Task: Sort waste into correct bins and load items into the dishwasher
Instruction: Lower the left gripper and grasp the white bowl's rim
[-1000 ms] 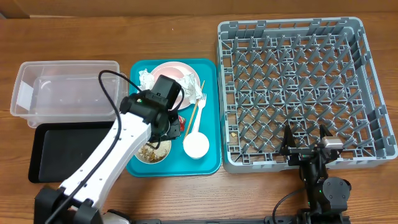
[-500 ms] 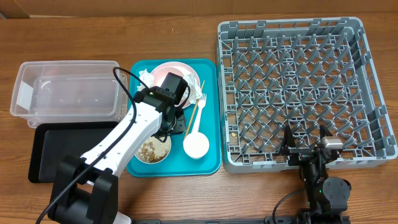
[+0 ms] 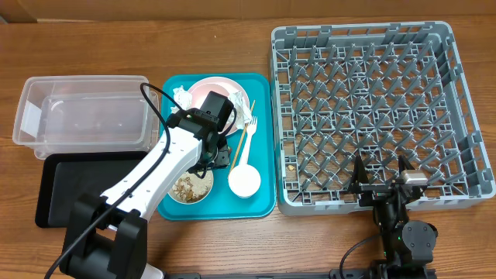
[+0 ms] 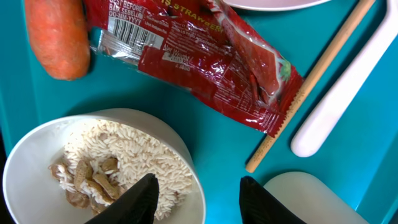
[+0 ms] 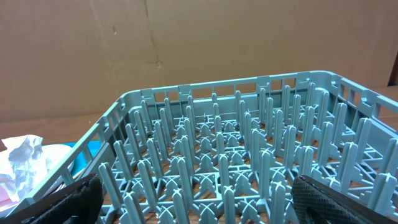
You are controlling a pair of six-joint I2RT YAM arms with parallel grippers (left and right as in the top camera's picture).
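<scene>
The left gripper [image 4: 202, 199] is held low over the teal tray [image 4: 224, 143], its fingers parted partway and empty, apparently readied for picking waste. The red wrapper [image 4: 205, 62] is seen just ahead, beside the carrot [image 4: 59, 37] and the rice bowl [image 4: 28, 168]. The right gripper [image 5: 199, 196] is parked wide open by the dish rack [image 5: 217, 85].
</scene>
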